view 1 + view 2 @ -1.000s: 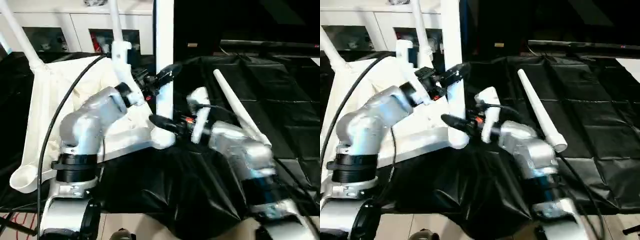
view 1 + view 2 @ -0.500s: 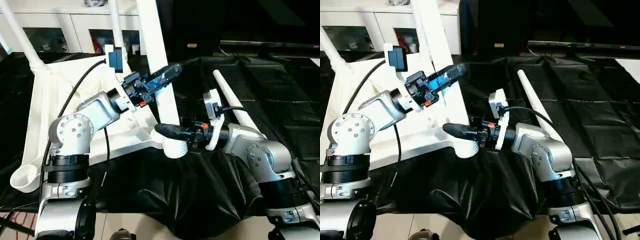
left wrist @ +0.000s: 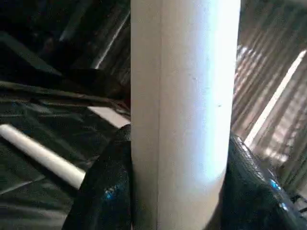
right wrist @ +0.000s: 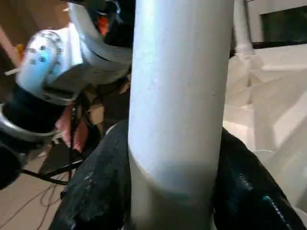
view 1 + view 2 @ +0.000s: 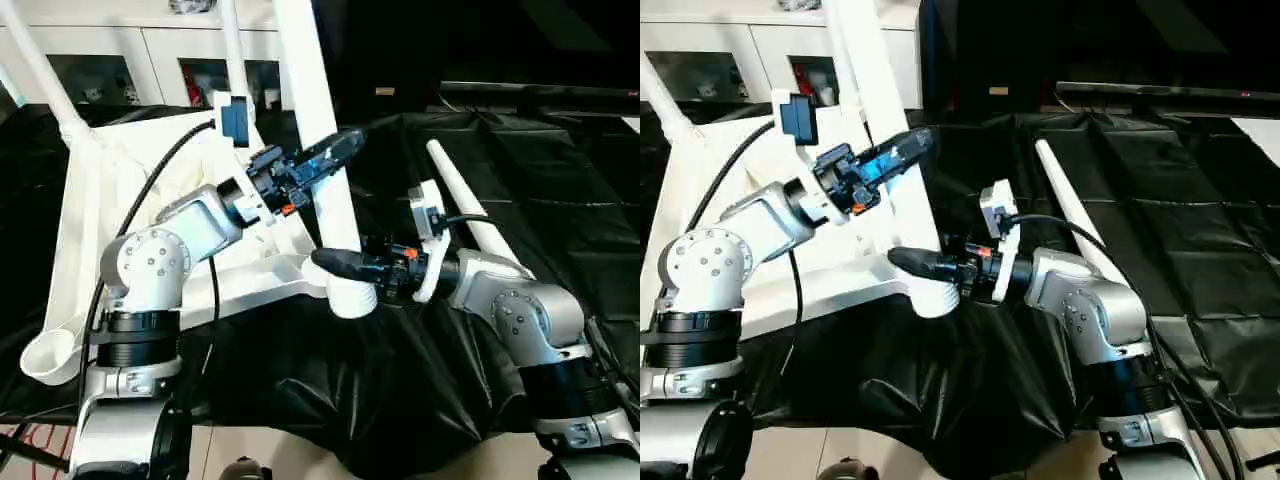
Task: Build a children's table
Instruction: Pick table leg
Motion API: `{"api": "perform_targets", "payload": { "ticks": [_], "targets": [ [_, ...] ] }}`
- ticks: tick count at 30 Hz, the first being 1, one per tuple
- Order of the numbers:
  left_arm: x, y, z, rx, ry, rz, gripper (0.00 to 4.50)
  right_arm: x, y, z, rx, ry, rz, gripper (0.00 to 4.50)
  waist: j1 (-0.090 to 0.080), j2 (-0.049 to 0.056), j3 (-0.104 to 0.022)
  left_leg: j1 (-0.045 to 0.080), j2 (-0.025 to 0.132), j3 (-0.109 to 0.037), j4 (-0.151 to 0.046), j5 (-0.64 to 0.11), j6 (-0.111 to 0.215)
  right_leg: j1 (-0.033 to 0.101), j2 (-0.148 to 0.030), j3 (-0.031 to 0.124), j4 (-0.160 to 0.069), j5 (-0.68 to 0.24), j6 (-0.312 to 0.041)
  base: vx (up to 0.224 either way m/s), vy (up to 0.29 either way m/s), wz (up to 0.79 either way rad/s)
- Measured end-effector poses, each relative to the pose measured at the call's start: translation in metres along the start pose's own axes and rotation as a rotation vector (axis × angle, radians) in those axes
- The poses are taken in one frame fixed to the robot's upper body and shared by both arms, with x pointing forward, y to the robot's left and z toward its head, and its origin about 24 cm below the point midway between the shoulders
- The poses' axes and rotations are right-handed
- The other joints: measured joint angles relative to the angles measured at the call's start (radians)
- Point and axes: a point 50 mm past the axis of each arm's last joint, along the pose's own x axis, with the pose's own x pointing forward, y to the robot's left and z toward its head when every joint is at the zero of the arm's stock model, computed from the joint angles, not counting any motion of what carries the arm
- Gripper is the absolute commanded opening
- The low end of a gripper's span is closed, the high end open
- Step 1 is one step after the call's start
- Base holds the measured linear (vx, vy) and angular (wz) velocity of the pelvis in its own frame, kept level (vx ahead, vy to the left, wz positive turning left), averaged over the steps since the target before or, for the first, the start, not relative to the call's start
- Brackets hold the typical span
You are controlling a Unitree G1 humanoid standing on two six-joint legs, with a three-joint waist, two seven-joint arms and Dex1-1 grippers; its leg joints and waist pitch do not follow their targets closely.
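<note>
At the near socket (image 5: 345, 290), both grippers are clamping the leg (image 5: 322, 150).
The left gripper (image 5: 325, 160) is gripping high and the right gripper (image 5: 345, 265) low; they should first line the leg's threaded end up over the socket.

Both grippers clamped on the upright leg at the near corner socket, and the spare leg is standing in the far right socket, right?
Not quite. Both the left gripper and right gripper do clamp the upright leg at the near corner socket, but the spare leg lies flat on the black sheet, as the left eye view shows.
</note>
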Motion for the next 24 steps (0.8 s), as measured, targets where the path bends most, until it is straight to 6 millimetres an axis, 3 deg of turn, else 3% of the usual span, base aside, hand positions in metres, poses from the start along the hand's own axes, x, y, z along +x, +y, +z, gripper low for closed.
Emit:
{"api": "perform_targets", "payload": {
  "ticks": [4,12,24],
  "targets": [
    [-0.002,0.007,-0.002,0.127,0.101,0.13,1.83,0.0,-0.006,0.002,-0.019,0.026,-0.069,3.04,0.0,0.0,0.0,0.0,0.0,0.0,0.0,0.0,0.0,0.0,0.0,0.0,0.0,0.0,0.0,0.0,0.0,0.0],
    [0.0,0.011,-0.005,0.172,0.146,0.227,1.83,0.002,-0.009,0.007,-0.051,0.051,-0.103,3.05,0.001,0.0,0.0,0.0,0.0,0.0,0.0,0.0,0.0,0.0,0.0,0.0,0.0,0.0,0.001,0.0,0.0,0.0],
    [0.009,0.009,-0.004,0.23,0.157,0.266,1.83,0.01,-0.016,-0.002,-0.033,0.131,-0.197,3.05,-0.001,0.0,0.0,0.0,0.0,0.0,0.0,0.0,0.0,0.0,0.0,0.0,0.0,0.0,0.0,0.0,0.0,0.0]
  ]
}}
